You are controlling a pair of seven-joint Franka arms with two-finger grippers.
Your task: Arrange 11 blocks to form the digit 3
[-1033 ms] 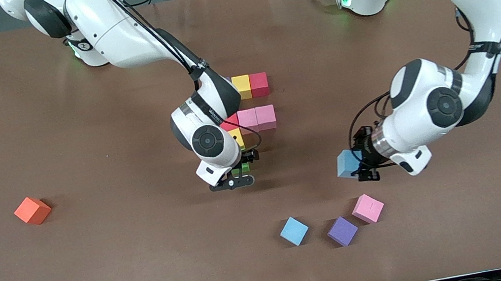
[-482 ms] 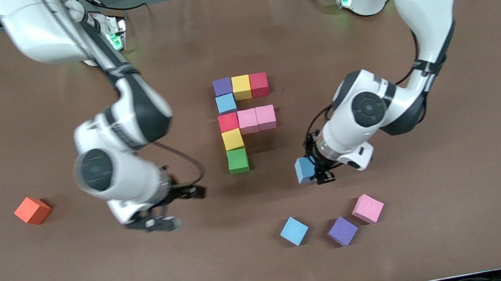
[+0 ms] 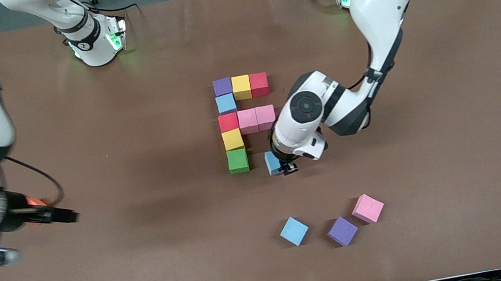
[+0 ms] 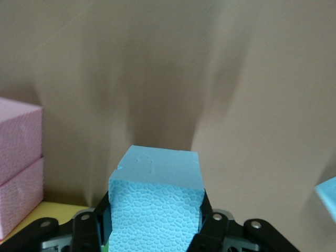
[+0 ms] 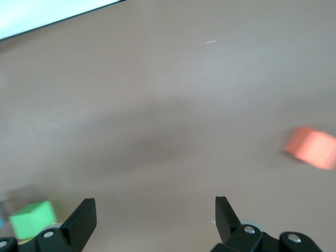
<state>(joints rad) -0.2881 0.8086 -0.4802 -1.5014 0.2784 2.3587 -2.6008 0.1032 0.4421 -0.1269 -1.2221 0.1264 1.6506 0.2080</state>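
Note:
The digit 3 stands partly built mid-table: purple (image 3: 222, 86), yellow (image 3: 241, 87) and red (image 3: 259, 84) blocks in one bar, a light blue block (image 3: 226, 103), then red (image 3: 228, 122) and two pink blocks (image 3: 256, 119), a yellow one (image 3: 232, 139) and a green block (image 3: 237, 161). My left gripper (image 3: 279, 167) is shut on a light blue block (image 3: 273, 162) (image 4: 156, 205), low over the table just beside the green block, a small gap between them. My right gripper (image 3: 38, 235) (image 5: 155, 215) is open and empty, over the table by the orange cube (image 3: 37, 202).
Three loose blocks lie near the front edge: light blue (image 3: 294, 230), purple (image 3: 342, 231) and pink (image 3: 367, 208). The orange cube (image 5: 311, 148) sits toward the right arm's end, partly hidden by that arm. The left arm's wrist hangs beside the pink bar.
The left gripper has carried the light blue block in toward the green block. The right arm has swung away from the figure, out to its own end of the table.

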